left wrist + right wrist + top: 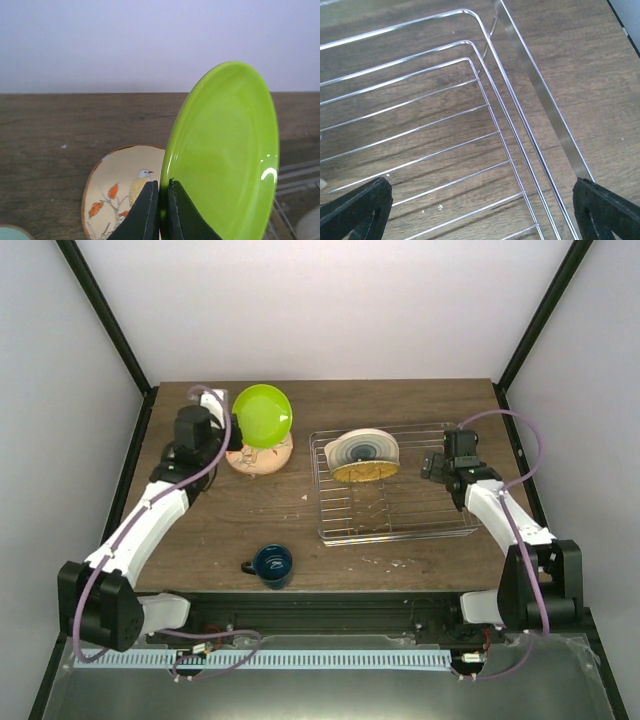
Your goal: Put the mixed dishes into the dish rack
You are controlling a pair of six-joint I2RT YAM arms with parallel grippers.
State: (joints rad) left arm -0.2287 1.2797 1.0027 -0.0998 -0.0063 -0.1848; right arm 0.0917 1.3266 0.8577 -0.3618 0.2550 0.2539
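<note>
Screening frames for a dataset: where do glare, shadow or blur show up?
Top external view: soft, even light, sheen on the dish rack wires. Left wrist view: one white glint on the lime green plate, the left gripper dark at its lower rim. Right wrist view: bright streaks along the rack wires, the right gripper soft-edged in the bottom corners.

No readable text, labels, brands or numbers on anything.

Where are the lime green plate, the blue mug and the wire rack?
lime green plate (262,415): top view, centre of its face.
blue mug (272,562): top view, its open mouth.
wire rack (425,505): top view, bare floor wires.
</note>
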